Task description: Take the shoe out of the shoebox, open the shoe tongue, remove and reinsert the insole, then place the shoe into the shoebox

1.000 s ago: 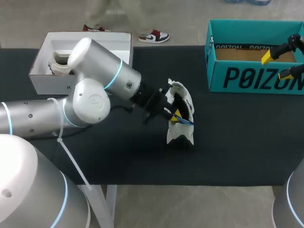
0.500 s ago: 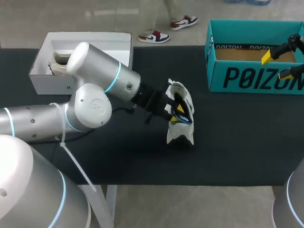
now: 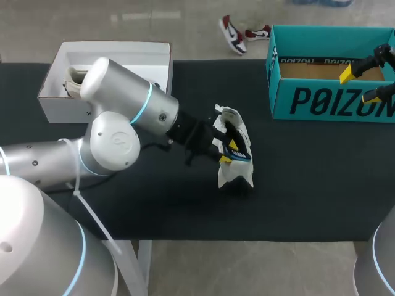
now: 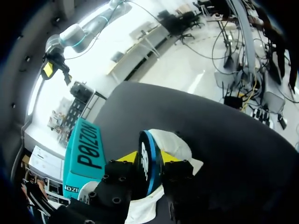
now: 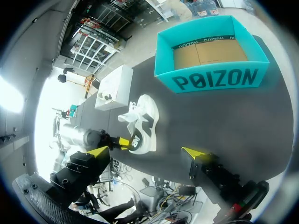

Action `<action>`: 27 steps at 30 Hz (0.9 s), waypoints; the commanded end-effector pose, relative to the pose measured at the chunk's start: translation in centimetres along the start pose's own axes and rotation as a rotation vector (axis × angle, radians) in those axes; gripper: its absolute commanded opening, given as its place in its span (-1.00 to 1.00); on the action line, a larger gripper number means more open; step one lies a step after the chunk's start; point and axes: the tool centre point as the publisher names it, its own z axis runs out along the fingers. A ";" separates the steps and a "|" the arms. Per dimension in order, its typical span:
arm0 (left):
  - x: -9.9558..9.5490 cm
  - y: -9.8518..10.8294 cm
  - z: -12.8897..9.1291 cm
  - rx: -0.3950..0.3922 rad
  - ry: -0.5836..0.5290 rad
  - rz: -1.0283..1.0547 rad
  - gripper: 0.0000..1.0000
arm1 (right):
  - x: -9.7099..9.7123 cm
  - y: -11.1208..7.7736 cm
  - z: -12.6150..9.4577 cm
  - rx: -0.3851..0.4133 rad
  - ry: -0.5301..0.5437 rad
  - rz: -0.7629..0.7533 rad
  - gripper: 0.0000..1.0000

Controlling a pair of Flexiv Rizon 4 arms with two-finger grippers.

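Shoe [image 3: 236, 165] is out on the table [image 3: 308, 185]. Insole [image 4: 148, 168] is between the left gripper's closing fingers, looks partly pulled. Right gripper [image 5: 145, 152] is held spread near the teal shoebox [image 3: 308, 98]. Reinserting and boxing are left.

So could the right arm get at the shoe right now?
Probably yes. The right fingers hang open over the teal shoebox, with bare table between them and the shoe. The left fingers, closing on the insole, occupy only the shoe's opening.

Left gripper [image 3: 229, 152] closing (insole [image 4: 150, 164]), right gripper [image 5: 145, 152] wide
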 end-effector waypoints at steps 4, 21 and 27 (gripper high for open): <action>-0.5 1.5 1.6 -0.025 0.022 0.006 -1.00 | 0.0 -0.1 0.0 -0.001 -0.004 0.002 1.00; -0.6 3.7 1.0 -0.079 -0.041 -0.036 -1.00 | 0.0 -0.1 0.0 -0.001 -0.004 0.002 1.00; 0.3 3.0 1.3 -0.061 -0.035 -0.068 -0.38 | 0.0 -0.1 0.0 -0.001 -0.004 0.002 1.00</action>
